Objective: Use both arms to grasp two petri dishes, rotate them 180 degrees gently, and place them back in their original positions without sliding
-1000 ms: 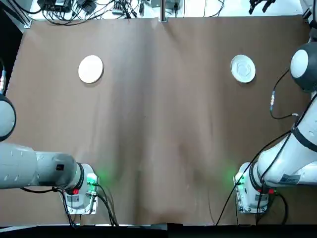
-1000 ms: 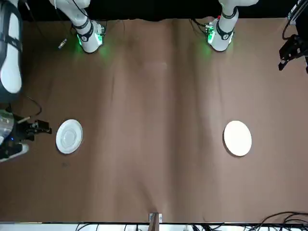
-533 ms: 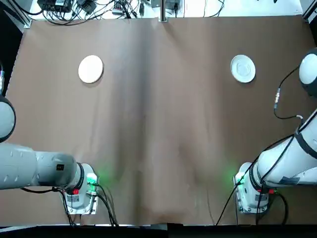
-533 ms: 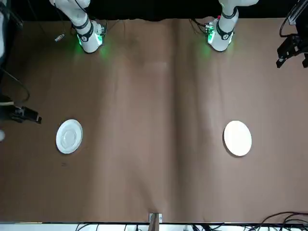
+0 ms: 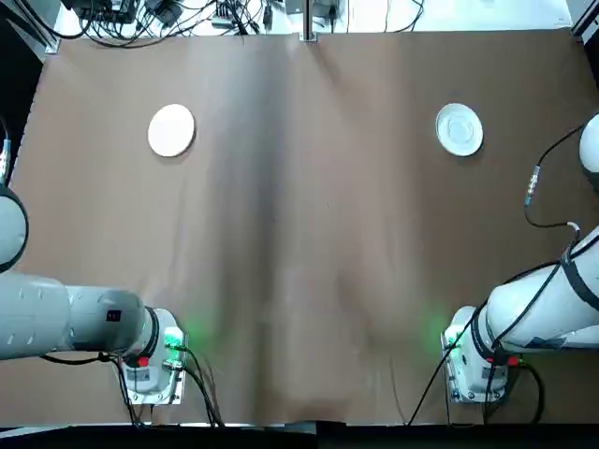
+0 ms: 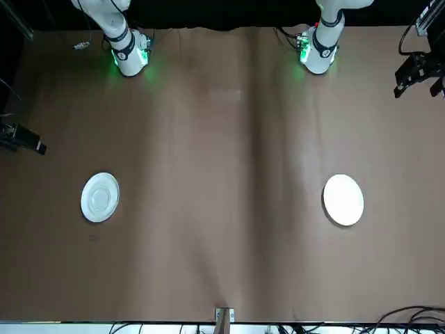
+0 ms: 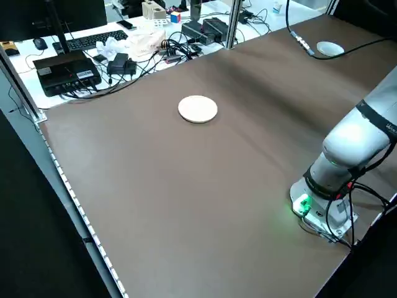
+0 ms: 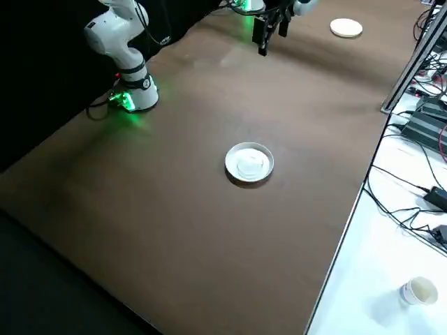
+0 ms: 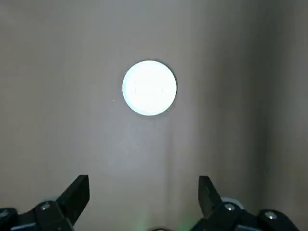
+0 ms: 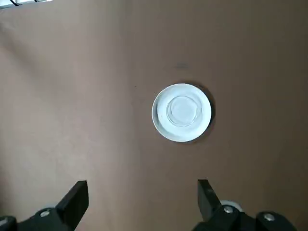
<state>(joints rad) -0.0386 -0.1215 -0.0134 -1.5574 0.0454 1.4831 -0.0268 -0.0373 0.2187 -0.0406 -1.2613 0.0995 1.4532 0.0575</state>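
While the table (image 5: pixel 299 243) lies unchanged, the right arm (image 5: pixel 552 304) has swung farther out past the edge at three o'clock in the top view; the left arm (image 5: pixel 84 318) reaches from seven, barely moved. Both the right pincer (image 10: pixel 144 183) and left pincer (image 9: pixel 144 178) are spread apart, holding nothing. The plain dish (image 5: pixel 171 130) sits flat at eleven, the ringed dish (image 5: pixel 460 129) at one, both unshifted, so grasping probably still lies ahead.

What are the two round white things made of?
The plain dish may be plastic, matte and smooth, with no shine from above. The rimmed dish could be glazed china or shiny plastic: its rings catch the light.
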